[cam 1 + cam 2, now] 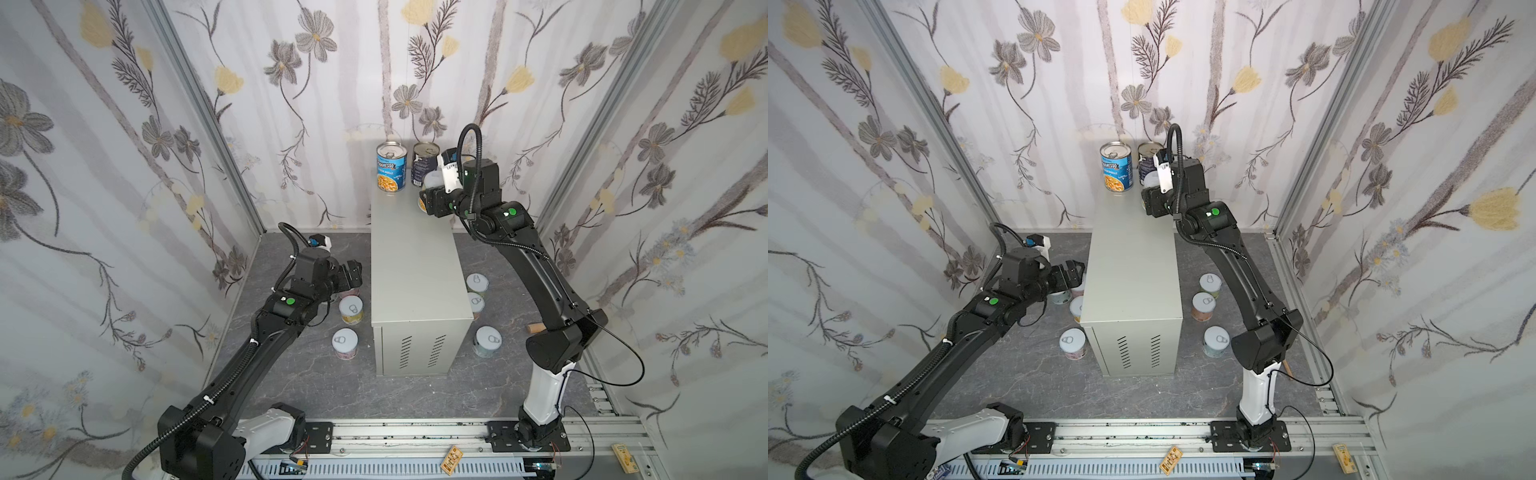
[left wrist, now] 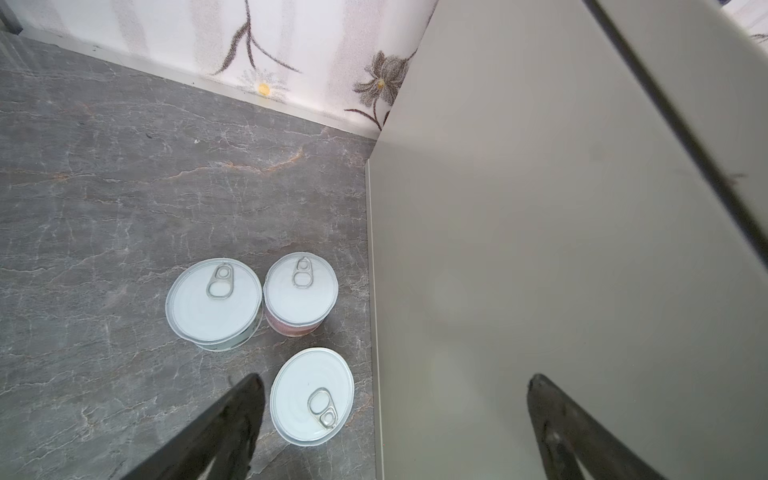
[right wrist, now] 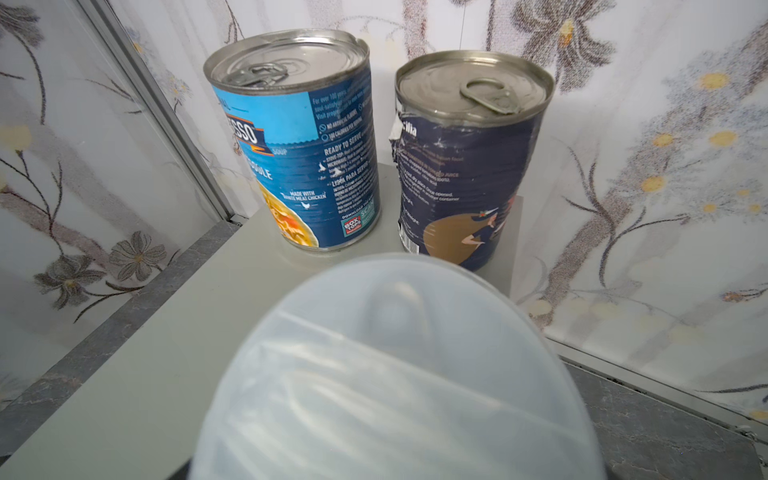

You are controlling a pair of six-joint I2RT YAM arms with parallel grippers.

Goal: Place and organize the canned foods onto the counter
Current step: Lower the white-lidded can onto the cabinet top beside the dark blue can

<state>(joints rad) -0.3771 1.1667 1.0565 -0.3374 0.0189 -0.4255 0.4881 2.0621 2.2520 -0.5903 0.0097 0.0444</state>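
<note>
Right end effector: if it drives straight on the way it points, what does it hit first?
Probably the tall dark navy metal-topped can: the short white-lidded can held in the right end effector would bump it first, with the tall blue Progresso can just beside that line. Depth is hard to judge.

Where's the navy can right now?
In both top views the navy can stands at the counter's far end by the back wall, just right of the Progresso can, partly hidden behind the right gripper and its short can.
</note>
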